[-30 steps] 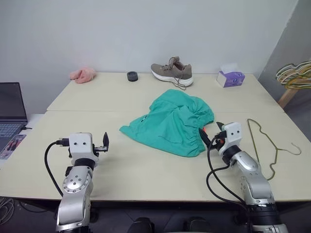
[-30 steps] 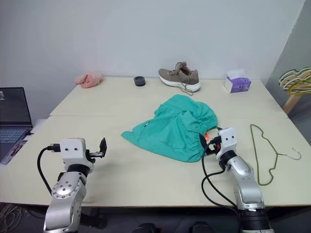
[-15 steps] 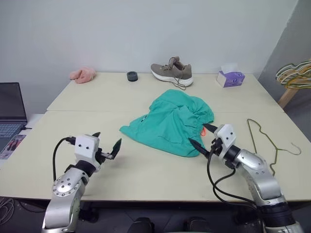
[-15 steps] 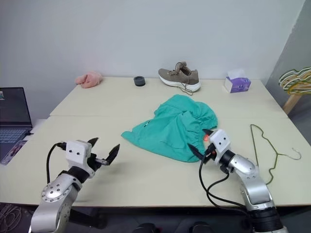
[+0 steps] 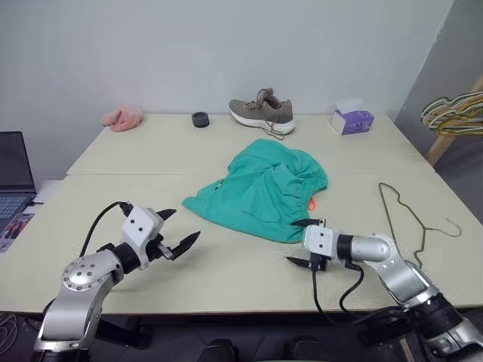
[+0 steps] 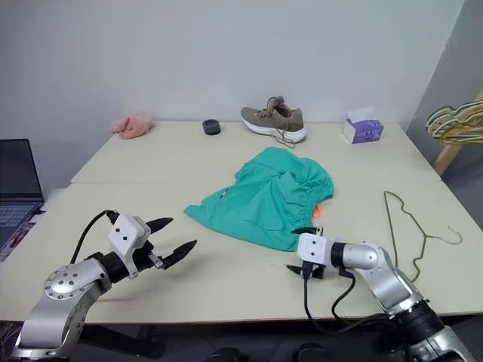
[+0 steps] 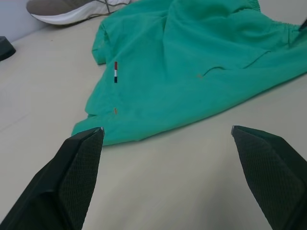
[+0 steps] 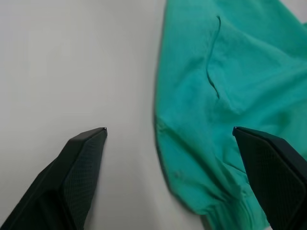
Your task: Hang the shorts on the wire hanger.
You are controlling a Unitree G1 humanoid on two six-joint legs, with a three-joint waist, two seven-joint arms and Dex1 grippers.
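Observation:
The teal-green shorts (image 5: 260,188) lie crumpled at the table's middle, an orange-red loop showing at their right edge. To their right the thin wire hanger (image 5: 424,228) lies flat on the table. My left gripper (image 5: 186,224) hovers open left of the shorts, pointing at their left corner (image 7: 192,62). My right gripper (image 5: 291,242) is open just in front of the shorts' near edge, pointing left. In the right wrist view the shorts' edge (image 8: 230,72) lies ahead between the fingers. Neither gripper holds anything.
A grey-brown shoe (image 5: 263,115), a purple tissue box (image 5: 352,121), a small black round thing (image 5: 200,119) and a pink cloth (image 5: 123,117) stand along the table's far side. A laptop (image 5: 11,181) sits at the left. A bunch of coloured hangers (image 5: 453,113) hangs at the far right.
My right gripper has swung left and down, and rolled, to the shorts' near edge. My left gripper has turned right towards the shorts. The camera has shifted slightly.

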